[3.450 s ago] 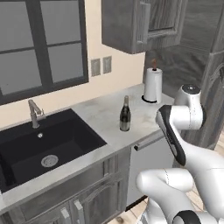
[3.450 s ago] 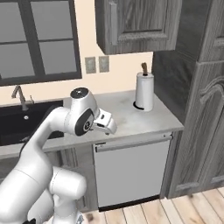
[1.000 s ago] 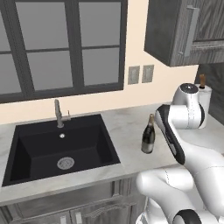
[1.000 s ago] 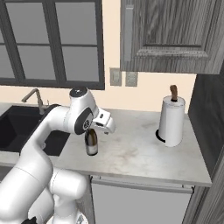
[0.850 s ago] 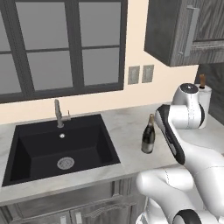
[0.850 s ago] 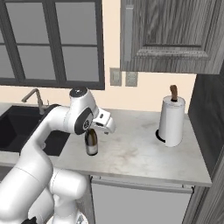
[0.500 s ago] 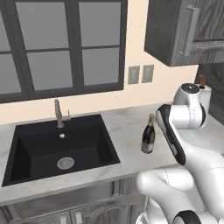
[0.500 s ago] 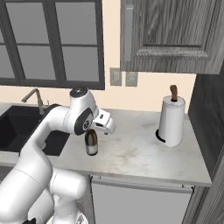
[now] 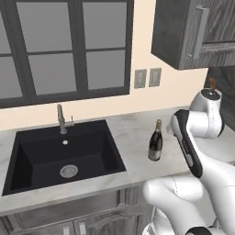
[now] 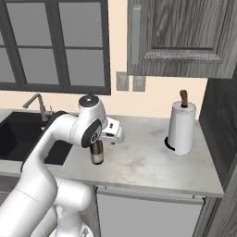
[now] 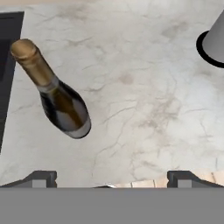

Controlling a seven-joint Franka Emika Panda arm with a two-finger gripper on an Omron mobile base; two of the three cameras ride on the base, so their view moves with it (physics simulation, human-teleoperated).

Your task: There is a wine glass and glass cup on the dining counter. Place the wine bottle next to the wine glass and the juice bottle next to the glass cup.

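The wine bottle (image 9: 155, 144) stands upright on a marble counter just right of the sink, dark glass with a gold-foil top. In the right base view the wine bottle (image 10: 96, 152) is partly behind my arm. My gripper (image 10: 113, 134) hovers above the counter, a little to the bottle's right. In the hand view the bottle (image 11: 61, 103) lies to the upper left of my gripper (image 11: 111, 177), whose fingertips stand wide apart, open, with nothing between them. The wine glass, glass cup, juice bottle and dining counter are out of view.
A black sink (image 9: 59, 156) with a faucet (image 9: 60, 119) lies left of the bottle. A paper towel roll on a stand (image 10: 181, 127) sits at the counter's right end, near a dark tall cabinet. Wall cabinets hang above. Bare marble (image 11: 144, 96) spreads right of the bottle.
Since the earliest frames the base has driven and both base views have shifted along the counter. Over the last second the bottle has not visibly moved, but the gripper has shifted slightly.
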